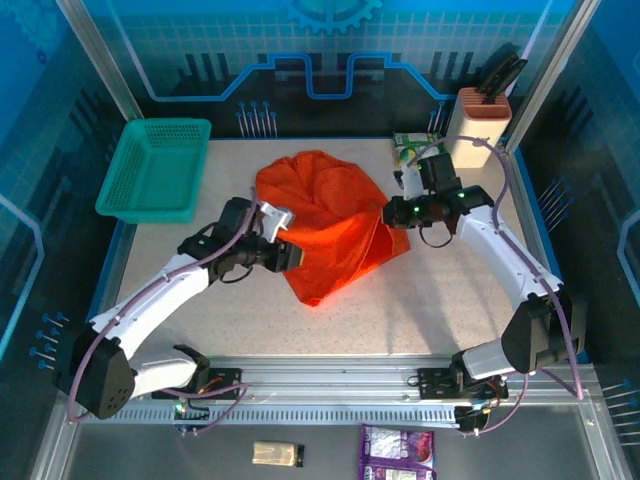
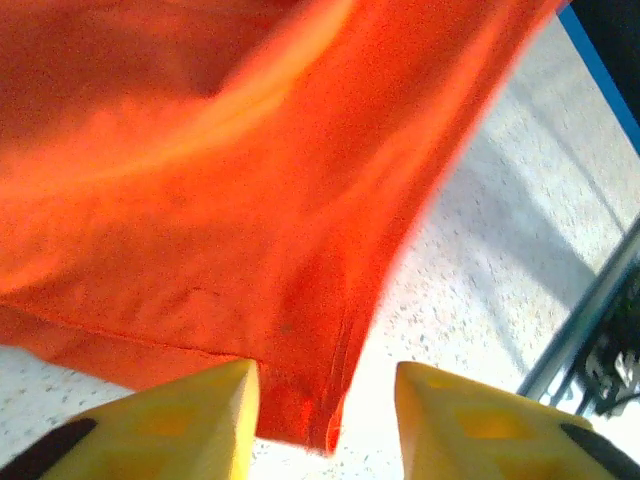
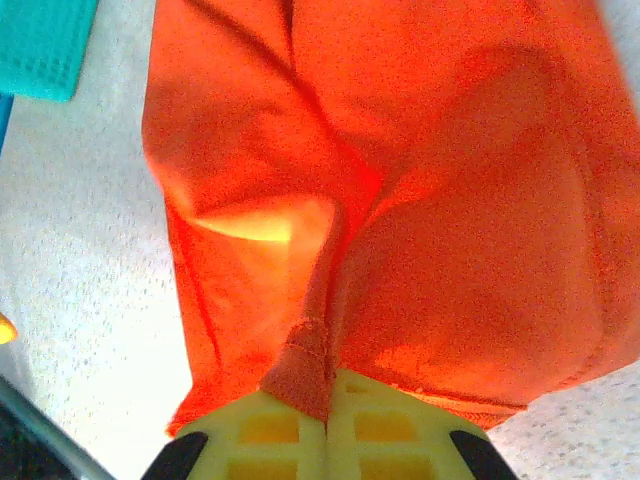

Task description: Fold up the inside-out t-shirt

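The orange-red t-shirt is bunched and partly lifted over the middle of the table, one corner trailing toward the front. My left gripper is at its left edge. In the left wrist view its yellow fingers stand apart, open, with a hemmed corner of the t-shirt hanging loose between them, nearer the left finger. My right gripper holds the shirt's right side above the table. In the right wrist view it is shut on a pinched fold of the t-shirt, which drapes away from it.
A teal mesh basket sits at the back left of the table; its corner shows in the right wrist view. A knife block and a green packet stand at the back right. Bare speckled tabletop lies in front of the shirt.
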Controlling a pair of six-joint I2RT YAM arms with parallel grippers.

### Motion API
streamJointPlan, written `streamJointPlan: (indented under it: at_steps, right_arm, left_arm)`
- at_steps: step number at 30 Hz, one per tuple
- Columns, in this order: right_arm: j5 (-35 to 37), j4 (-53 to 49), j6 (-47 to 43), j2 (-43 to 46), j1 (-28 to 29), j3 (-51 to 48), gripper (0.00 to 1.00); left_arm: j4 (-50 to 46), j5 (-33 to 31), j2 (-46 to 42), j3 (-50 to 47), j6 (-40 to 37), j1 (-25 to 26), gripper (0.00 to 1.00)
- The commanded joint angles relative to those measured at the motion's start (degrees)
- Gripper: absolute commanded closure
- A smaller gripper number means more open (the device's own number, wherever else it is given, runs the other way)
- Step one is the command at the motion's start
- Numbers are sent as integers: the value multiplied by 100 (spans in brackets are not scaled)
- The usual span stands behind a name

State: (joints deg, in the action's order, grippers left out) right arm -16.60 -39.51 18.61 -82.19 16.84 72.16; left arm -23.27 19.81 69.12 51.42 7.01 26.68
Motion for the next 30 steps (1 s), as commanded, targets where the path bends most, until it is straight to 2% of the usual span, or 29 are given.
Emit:
streamJointPlan:
  at_steps: [1,3,10,12,17,22,25,30]
  right_arm:
    - [-111,-25,85,10,297,-60,100]
    - [-110,-4,149,-7,444,-50,100]
    - [-104,12,525,21,608,156,100]
    - [-126,-20,612,27,610,271,100]
    - [-122,-82,736,34,615,527,100]
    - [-32,-230,692,62,613,727,100]
    - [136,-327,599,87,587,795,100]
    - [380,-391,478,15,292,785,100]
  left_arm:
    - [133,-398,158,486,-216,446,44]
    - [144,-704,431,815,-237,757,38]
    - [492,-1501,1451,1580,-8,1583,29]
    - [567,-1936,1770,1761,195,1765,26]
    - [680,-2318,2448,2088,740,1936,26]
    - [578,-2631,2933,2309,898,1972,24]
    - [437,-2935,3078,2345,878,1989,31]
    - [397,-2958,3029,2184,721,1982,62]
